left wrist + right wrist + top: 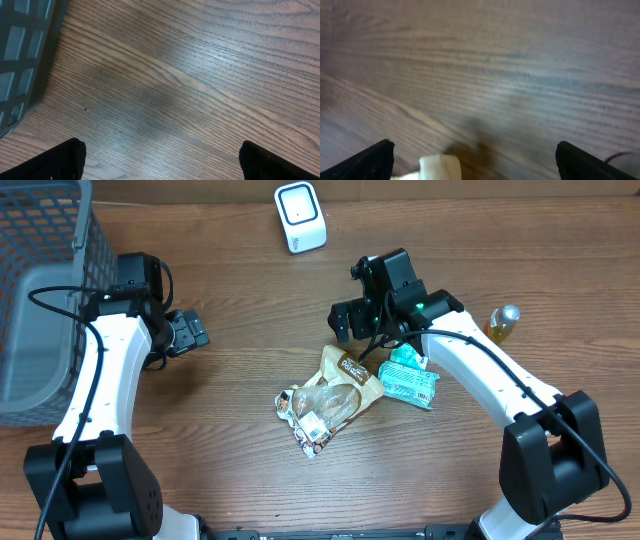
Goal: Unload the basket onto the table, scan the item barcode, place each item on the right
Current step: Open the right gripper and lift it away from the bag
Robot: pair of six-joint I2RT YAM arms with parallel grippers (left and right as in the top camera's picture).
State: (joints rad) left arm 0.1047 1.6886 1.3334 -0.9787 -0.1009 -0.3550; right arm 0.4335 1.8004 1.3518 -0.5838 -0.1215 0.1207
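Note:
A white barcode scanner (300,217) stands at the back of the table. In the middle lie a cream and brown snack bag (350,370), a clear packet (318,408) and a teal packet (410,380). My right gripper (345,320) hangs open just behind the cream bag, holding nothing. In the right wrist view the bag's pale corner (439,167) shows low between the wide-set fingertips of that gripper (475,152). My left gripper (190,332) is open over bare wood beside the basket. Its wrist view shows the left gripper (160,152) with only tabletop between the fingers.
A grey mesh basket (40,290) fills the far left, its wall also in the left wrist view (25,45). A small yellow bottle (503,322) stands at the right, behind the right forearm.

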